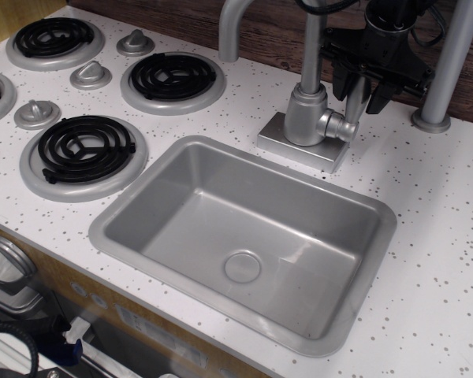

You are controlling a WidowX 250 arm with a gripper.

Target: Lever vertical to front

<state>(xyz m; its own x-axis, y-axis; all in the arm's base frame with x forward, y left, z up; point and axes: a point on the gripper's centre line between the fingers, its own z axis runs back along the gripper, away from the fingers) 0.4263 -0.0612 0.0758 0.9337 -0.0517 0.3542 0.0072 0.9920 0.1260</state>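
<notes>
The lever (352, 109) is a small silver-grey paddle standing upright on a short stub at the right side of the faucet body (306, 114), behind the sink. My black gripper (359, 93) comes down from above and its two fingers (340, 82) stand on either side of the paddle's upper part. The jaws are not yet shut on the lever. The top of the paddle is hidden between the fingers.
The grey sink basin (104, 230) lies in front of the faucet. The curved spout pipe (235, 24) rises to the left. A grey post (448, 71) stands close to the right of the gripper. Stove burners (83, 150) and knobs (37, 113) are at the left. A wooden wall runs behind.
</notes>
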